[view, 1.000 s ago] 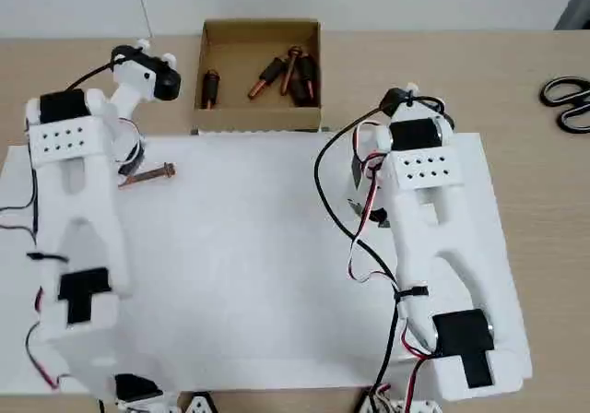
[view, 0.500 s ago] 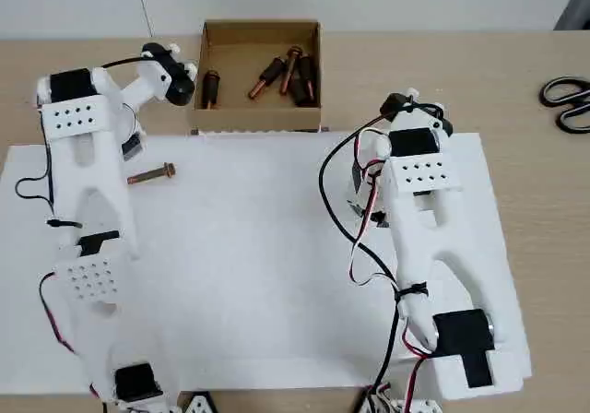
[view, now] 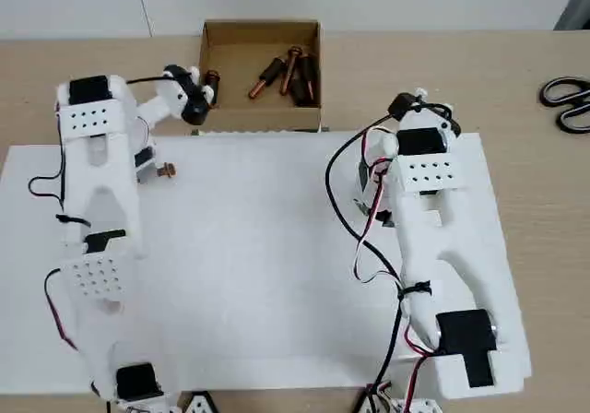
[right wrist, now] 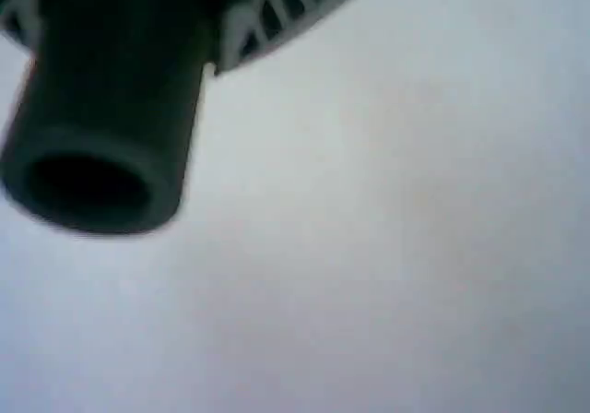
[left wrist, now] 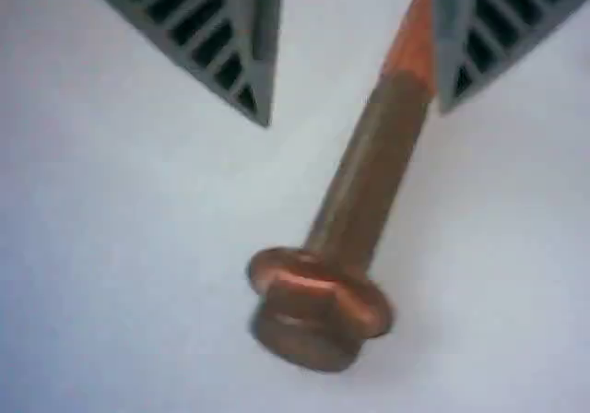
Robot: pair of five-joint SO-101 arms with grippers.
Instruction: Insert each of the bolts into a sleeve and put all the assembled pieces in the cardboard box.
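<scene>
Bolt (left wrist: 343, 247) now lies between the left end effector's (left wrist: 352, 111) open jaws.

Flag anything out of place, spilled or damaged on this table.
Nothing spilled or damaged. One bare copper bolt lies loose on the white sheet, at the open left claw, not yet sleeved. Black-handled scissors at the edge of the wooden table have no part in the task.

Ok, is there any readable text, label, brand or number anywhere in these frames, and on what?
None: there is no legible writing on the cardboard box, the bolt, the sleeve, the white sheet or the scissors.
</scene>
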